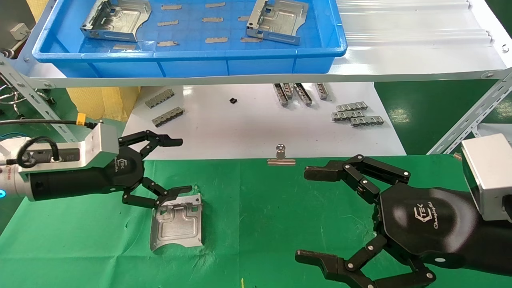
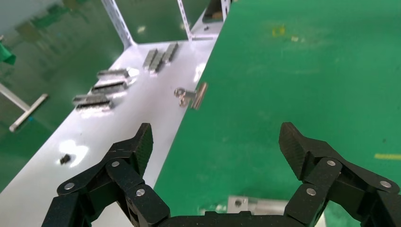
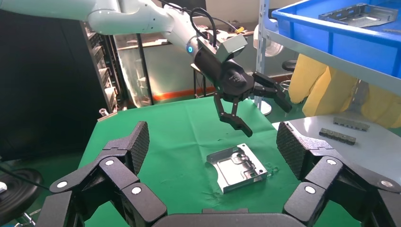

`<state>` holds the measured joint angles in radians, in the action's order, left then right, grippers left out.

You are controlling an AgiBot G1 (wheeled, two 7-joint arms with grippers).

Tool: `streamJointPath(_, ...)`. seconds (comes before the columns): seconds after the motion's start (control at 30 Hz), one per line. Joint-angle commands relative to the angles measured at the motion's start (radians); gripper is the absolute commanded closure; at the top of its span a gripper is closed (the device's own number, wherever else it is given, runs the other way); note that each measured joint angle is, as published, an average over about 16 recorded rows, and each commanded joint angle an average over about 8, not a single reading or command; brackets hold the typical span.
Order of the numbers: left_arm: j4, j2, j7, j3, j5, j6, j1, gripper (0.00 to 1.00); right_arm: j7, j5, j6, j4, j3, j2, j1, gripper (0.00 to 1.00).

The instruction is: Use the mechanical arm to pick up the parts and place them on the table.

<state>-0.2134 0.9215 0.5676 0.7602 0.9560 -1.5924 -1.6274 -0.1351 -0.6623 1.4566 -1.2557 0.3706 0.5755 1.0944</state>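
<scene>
Left gripper (image 1: 178, 164) is spread wide, nothing clamped. It hangs above the left part of the table (image 1: 260, 224), palm facing the robot's right. The upper finger reaches out over the white sheet (image 1: 256, 124); the lower fingertip (image 1: 182, 191) sits right at the top-right corner of a part (image 1: 177, 221). Whether tip and metal touch cannot be told from the head view. In the right wrist view a clear gap is seen: the left gripper (image 3: 262, 113) is raised over the part (image 3: 239, 166), not in contact.

That part is laid flat on the green cloth, curved cut-out edge toward the robot, ribs up. In the left wrist view only its corner (image 2: 255, 205) is seen, just below the open left gripper (image 2: 217, 146).

Right gripper (image 1: 312, 214) is also spread wide and empty, parked high over the right part of the table, fingers pointed toward the left arm, well apart from the part.

Two more parts are seen in the blue tray (image 1: 188, 60) on the raised shelf: one at the tray's left end (image 1: 116, 18), one right of centre (image 1: 278, 20), with small grey strips (image 1: 212, 24) scattered between them.

A binder clip (image 1: 281, 156) is fixed on the cloth's far edge, between the two grippers. More grey slotted strips (image 1: 356, 114) are laid in groups on the white sheet.
</scene>
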Motion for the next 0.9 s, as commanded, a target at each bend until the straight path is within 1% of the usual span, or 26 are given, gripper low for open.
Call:
streamJointPath(0.03,-0.038,-0.011,-0.027,-0.017,-0.008,0.003,0.02,0.0,0.0,0.0,0.0,0.0,0.0,0.0,0.0,0.0)
streamJointPath(0.9,-0.563,-0.163,-0.397,-0.253,-0.119,0.051,0.291,0.0,0.0,0.0,0.0,0.0,0.0,0.0,0.0,0.0)
